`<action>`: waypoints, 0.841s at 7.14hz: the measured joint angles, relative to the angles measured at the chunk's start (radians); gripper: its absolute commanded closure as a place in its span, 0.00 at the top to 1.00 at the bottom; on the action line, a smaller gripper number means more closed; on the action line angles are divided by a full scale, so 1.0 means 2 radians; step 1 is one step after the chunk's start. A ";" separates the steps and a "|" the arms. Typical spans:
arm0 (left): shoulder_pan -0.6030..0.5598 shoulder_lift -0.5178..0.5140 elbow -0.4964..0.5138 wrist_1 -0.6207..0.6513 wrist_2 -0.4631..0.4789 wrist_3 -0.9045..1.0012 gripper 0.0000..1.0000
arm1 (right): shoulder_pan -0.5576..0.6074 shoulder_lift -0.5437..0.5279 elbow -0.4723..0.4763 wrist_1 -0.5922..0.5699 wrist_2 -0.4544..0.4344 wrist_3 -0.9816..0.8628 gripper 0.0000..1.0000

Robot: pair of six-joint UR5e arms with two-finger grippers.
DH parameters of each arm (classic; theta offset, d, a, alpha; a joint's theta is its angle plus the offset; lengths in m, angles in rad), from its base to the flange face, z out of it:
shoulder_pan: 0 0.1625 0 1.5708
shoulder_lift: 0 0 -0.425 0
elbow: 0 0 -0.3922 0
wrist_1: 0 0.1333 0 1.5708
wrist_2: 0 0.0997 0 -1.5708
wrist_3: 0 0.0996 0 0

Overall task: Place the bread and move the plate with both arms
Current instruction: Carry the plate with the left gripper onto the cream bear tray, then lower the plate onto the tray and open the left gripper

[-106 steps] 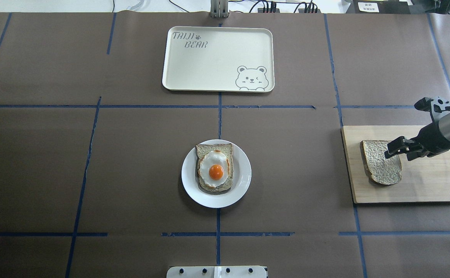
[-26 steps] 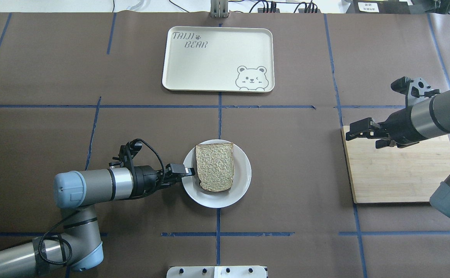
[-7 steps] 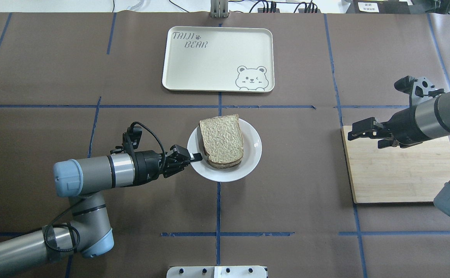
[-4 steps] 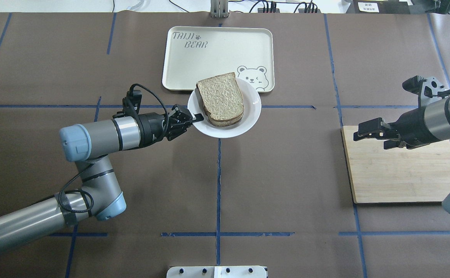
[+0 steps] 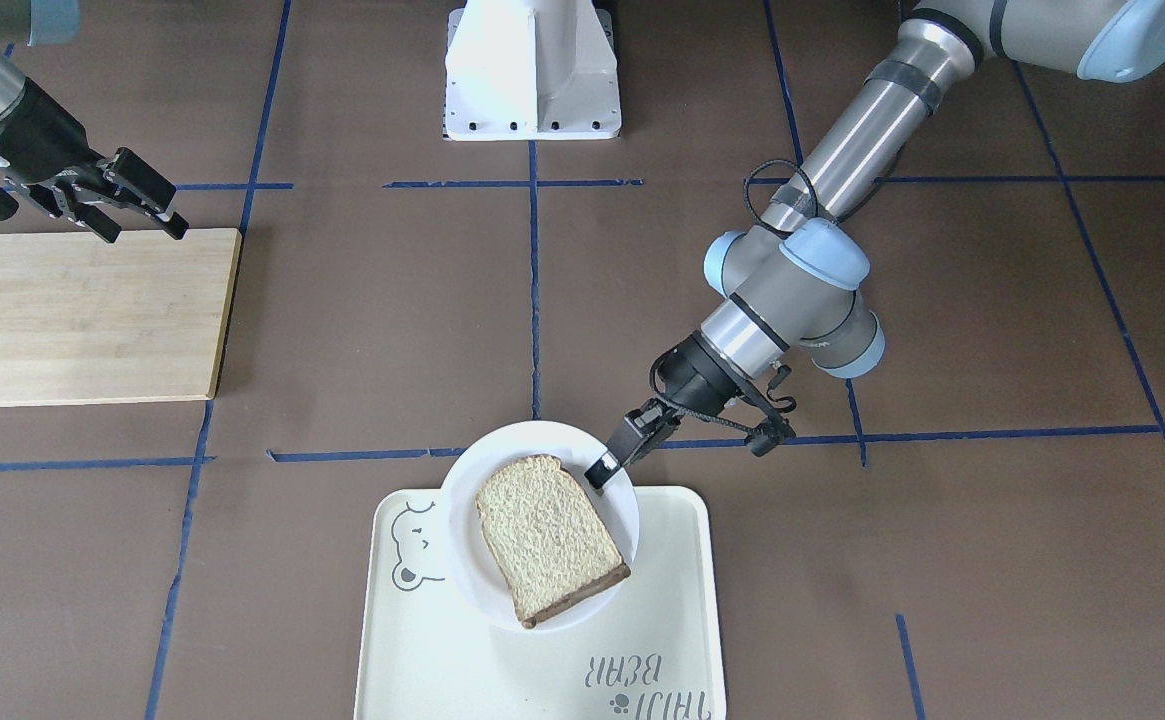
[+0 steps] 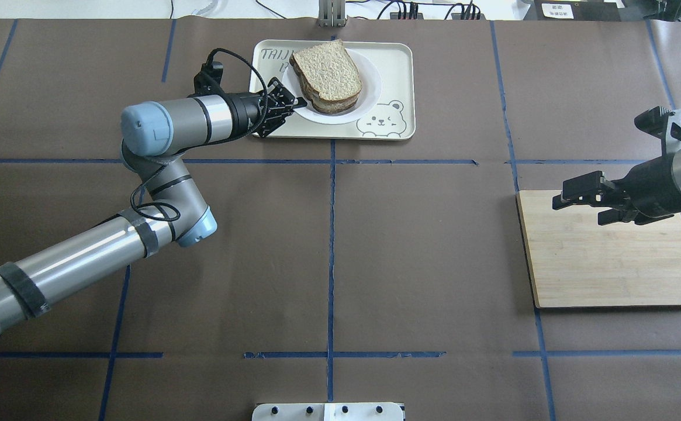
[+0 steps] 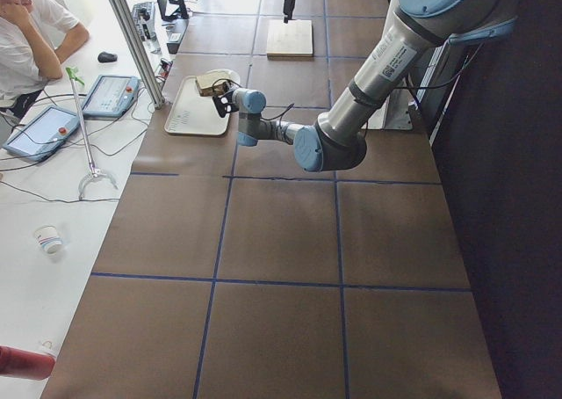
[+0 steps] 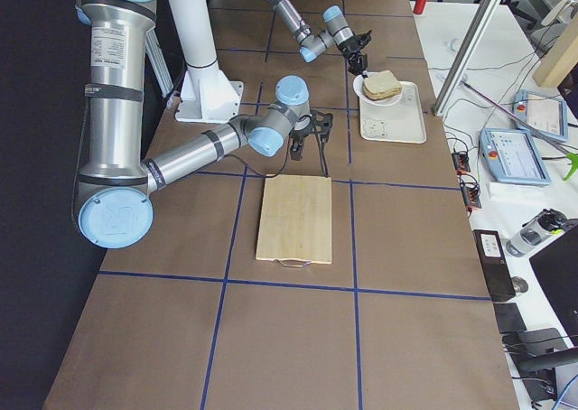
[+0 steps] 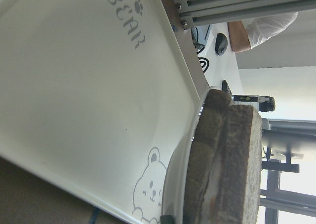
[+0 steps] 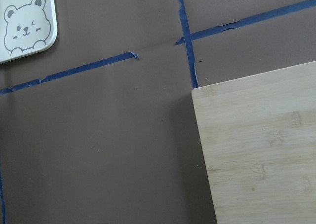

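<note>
The white plate [image 6: 370, 83] carries the plain bread slice [image 6: 325, 71], which lies on top of another slice. My left gripper [image 6: 299, 104] is shut on the plate's left rim and holds it, slightly tilted, just above the cream bear tray [image 6: 396, 70]. From the front the plate [image 5: 462, 500], the bread [image 5: 547, 540] and the left gripper [image 5: 602, 468] show over the tray's [image 5: 662, 600] robot-side edge. The left wrist view shows the stacked slices [image 9: 232, 160] edge-on above the tray [image 9: 74, 86]. My right gripper [image 6: 577, 204] is open and empty over the bare wooden board's [image 6: 609, 263] far left corner.
The wooden board [image 5: 82, 320] lies at the table's right side, with nothing on it. The white pedestal base [image 5: 532, 70] stands at the robot's side. Blue tape lines [image 6: 331, 234] cross the brown table cover. An operator sits beyond the tray's end [image 7: 26, 30].
My left arm has carried the plate with the bread away from the robot, from the tray's near edge to over the tray. My right arm has drawn back a little to the right.
</note>
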 measured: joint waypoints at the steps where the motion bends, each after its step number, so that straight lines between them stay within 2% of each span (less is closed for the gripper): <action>1: -0.007 -0.028 0.047 0.000 -0.003 -0.001 0.02 | 0.002 -0.003 0.001 0.000 0.002 0.000 1.00; 3: -0.010 -0.055 0.103 0.000 -0.005 -0.002 0.05 | 0.002 -0.006 0.002 0.001 0.003 0.000 1.00; 6: -0.010 -0.074 0.145 0.000 -0.005 -0.002 0.06 | 0.002 -0.009 0.002 0.001 0.003 0.000 1.00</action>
